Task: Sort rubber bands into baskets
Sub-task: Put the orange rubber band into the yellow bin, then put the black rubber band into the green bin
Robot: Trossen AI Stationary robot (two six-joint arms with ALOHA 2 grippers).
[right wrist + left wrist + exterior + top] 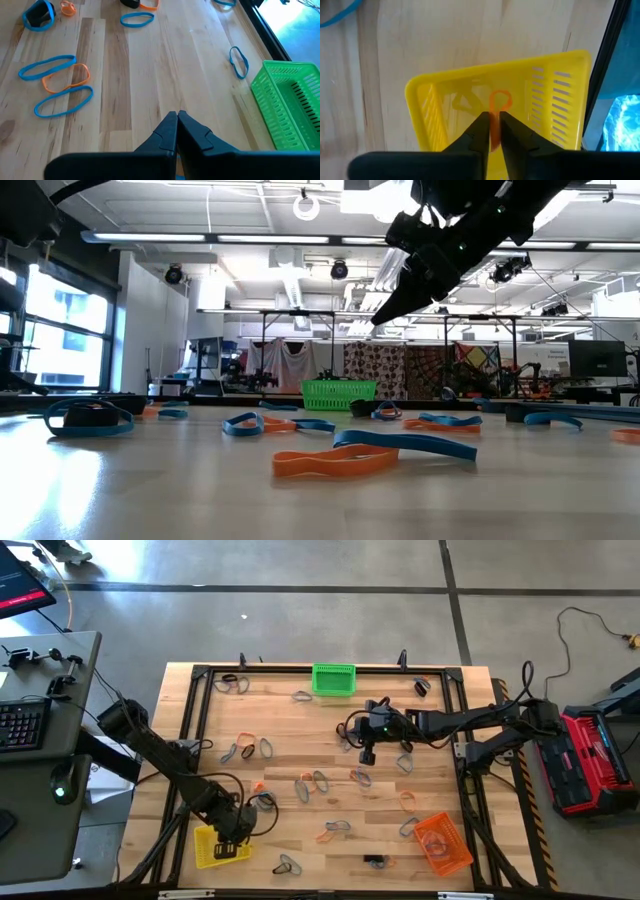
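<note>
The left gripper (491,131) hangs over the yellow basket (218,847) at the table's (300,740) near left corner, its fingers a narrow slit apart with an orange band (497,112) between them. That band is a thin loop standing upright, long axis in line with the fingers, its rounded end pointing down into the basket; whether the fingers grip it or it merely hangs there cannot be told. The basket is a slotted rectangle, set slightly askew to the table edge. The right gripper (177,119) is pressed shut on nothing, raised above the table's middle, right of centre, facing the left side. The green basket (333,679) sits at the far edge near the middle, long side along the rail; the orange basket (443,843) lies tilted near the right corner. Loose bands in blue, orange and black lie flat, scattered across the wood, among them a blue loop (239,62) near the green basket.
</note>
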